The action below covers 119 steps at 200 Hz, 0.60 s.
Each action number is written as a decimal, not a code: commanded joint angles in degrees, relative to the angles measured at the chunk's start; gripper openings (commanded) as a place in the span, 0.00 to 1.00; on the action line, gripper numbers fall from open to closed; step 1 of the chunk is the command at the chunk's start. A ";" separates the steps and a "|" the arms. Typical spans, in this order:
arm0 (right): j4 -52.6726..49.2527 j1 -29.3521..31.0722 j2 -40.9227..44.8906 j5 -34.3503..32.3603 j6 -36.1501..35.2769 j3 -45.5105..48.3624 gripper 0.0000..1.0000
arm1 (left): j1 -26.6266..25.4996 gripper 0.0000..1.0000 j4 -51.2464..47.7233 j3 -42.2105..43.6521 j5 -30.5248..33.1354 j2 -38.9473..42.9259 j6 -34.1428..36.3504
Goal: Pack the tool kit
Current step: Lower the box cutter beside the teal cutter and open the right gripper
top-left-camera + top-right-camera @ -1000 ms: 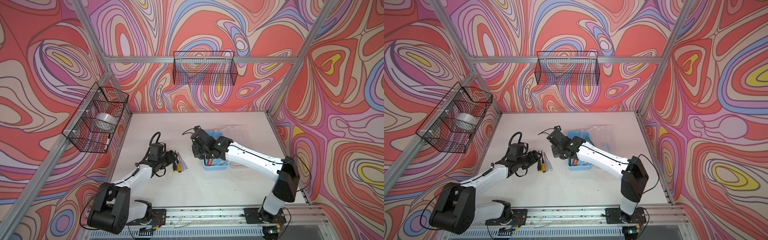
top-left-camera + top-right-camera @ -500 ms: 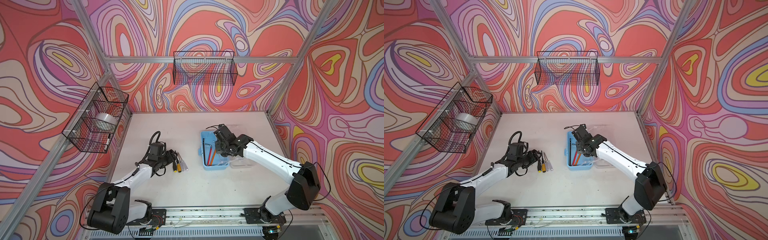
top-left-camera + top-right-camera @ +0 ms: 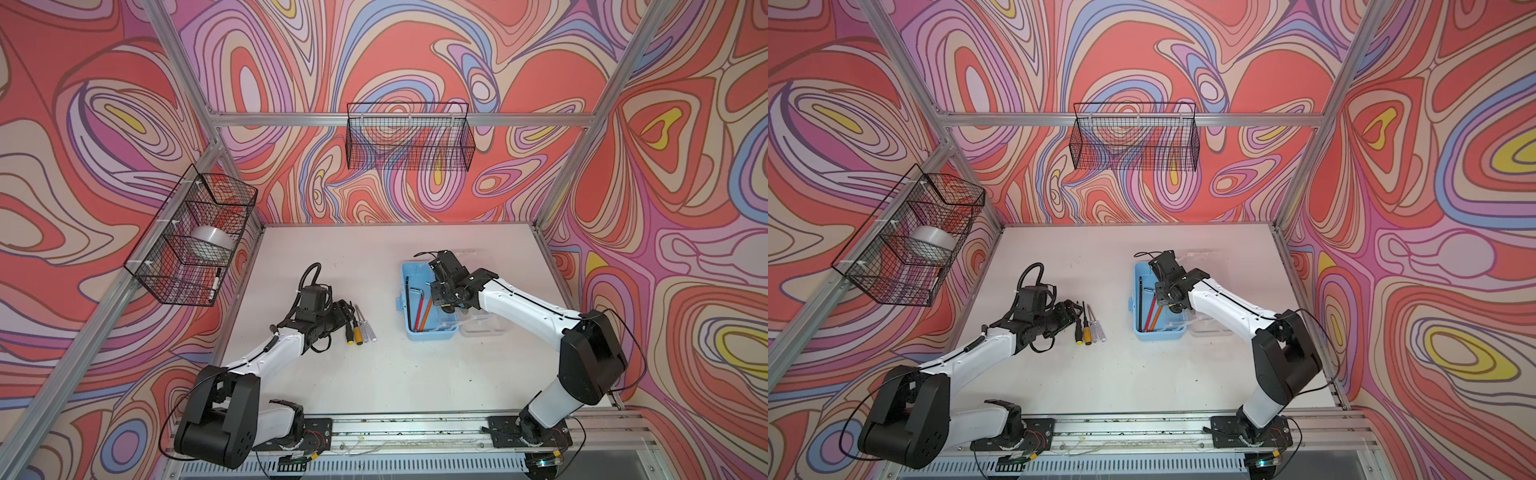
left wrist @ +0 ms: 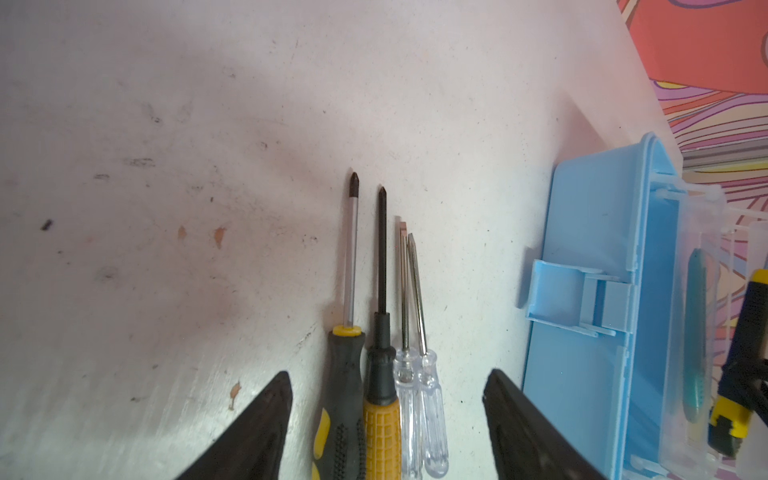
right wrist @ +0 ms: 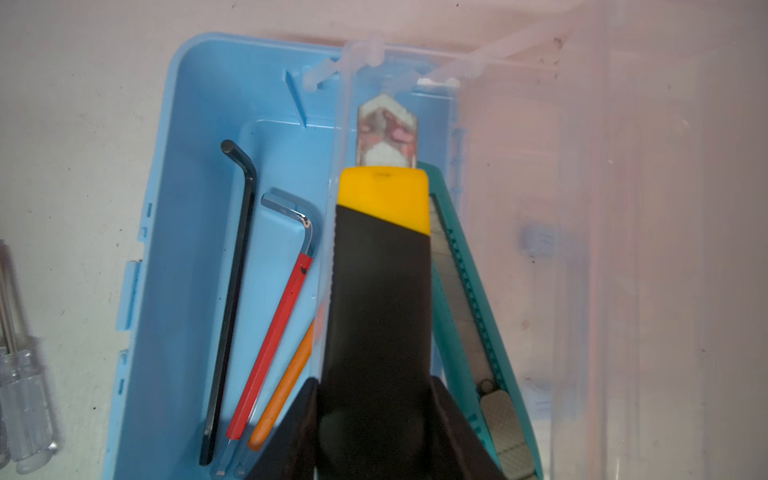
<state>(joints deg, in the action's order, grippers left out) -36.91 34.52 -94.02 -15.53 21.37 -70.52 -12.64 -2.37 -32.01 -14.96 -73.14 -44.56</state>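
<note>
The tool kit's light-blue box (image 3: 432,332) (image 3: 1158,332) lies open on the white table, its clear lid (image 3: 482,328) flat to its right. Inside the box (image 5: 199,166) lie a black hex key (image 5: 237,270), a red one (image 5: 278,332), an orange one (image 5: 286,395) and a teal utility knife (image 5: 461,291). My right gripper (image 3: 440,291) (image 5: 376,386) hovers over the box, shut on a black-and-yellow utility knife (image 5: 380,270). Several screwdrivers (image 3: 361,328) (image 4: 382,291) lie side by side left of the box. My left gripper (image 3: 345,309) (image 4: 386,382) stands open, a finger on either side of their handles.
A black wire basket (image 3: 409,137) hangs on the back wall. Another (image 3: 191,237) on the left wall holds a white bowl and a marker. Aluminium posts frame the table, and a rail (image 3: 415,428) runs along its front edge.
My right gripper has swung rightward from the box's left edge to above the box and has slowed there. The left arm and the screwdrivers have not moved.
</note>
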 commanded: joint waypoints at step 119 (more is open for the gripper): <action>-2.75 0.02 4.96 2.41 -0.10 -6.15 0.47 | 0.43 0.72 -1.98 -1.29 0.90 1.21 1.50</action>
<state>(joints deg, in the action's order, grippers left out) -39.20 34.52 -90.00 -14.02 20.67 -76.38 -12.64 -3.60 -32.71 -14.92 -72.47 -43.29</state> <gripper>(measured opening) 0.485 0.729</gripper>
